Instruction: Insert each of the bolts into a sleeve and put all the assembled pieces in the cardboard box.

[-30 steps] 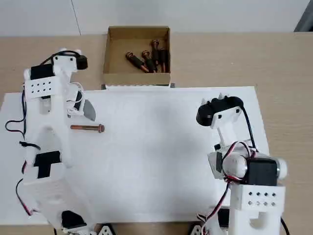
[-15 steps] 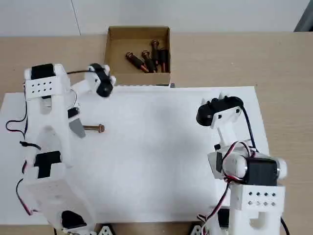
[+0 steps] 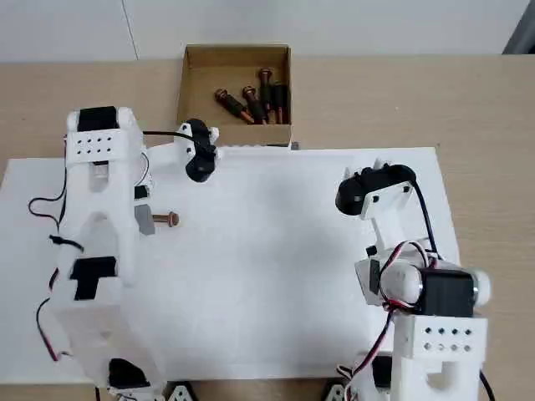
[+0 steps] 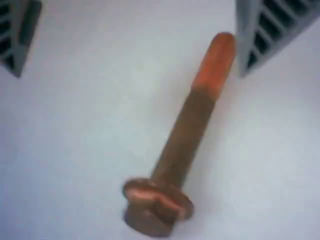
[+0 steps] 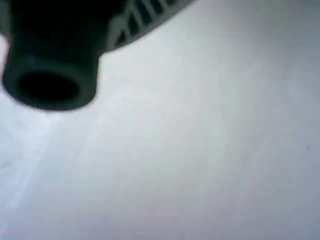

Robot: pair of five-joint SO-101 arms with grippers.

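A copper bolt [image 3: 165, 220] [image 4: 185, 135] lies flat on the white sheet [image 3: 267, 276] at the left, head pointing right. My left gripper [image 3: 145, 220] [image 4: 132, 67] hangs open just above its threaded end, one grey finger [image 4: 262, 35] close beside the bolt's tip and the other finger [image 4: 17, 35] well apart. On the right side of the sheet, my right gripper [image 3: 374, 205] is shut on a black sleeve [image 5: 50, 75], whose open bore shows in the right wrist view. The cardboard box [image 3: 236, 50] at the back holds several assembled pieces [image 3: 252, 100].
The white sheet covers most of the wooden table [image 3: 485, 109]. Both arm bases stand at the near edge. The box sits just beyond the sheet's far edge, between the two arms.
My left arm has swung to the right and its wrist has turned, bringing the open fingers over the bolt's shaft. The right arm has not moved.
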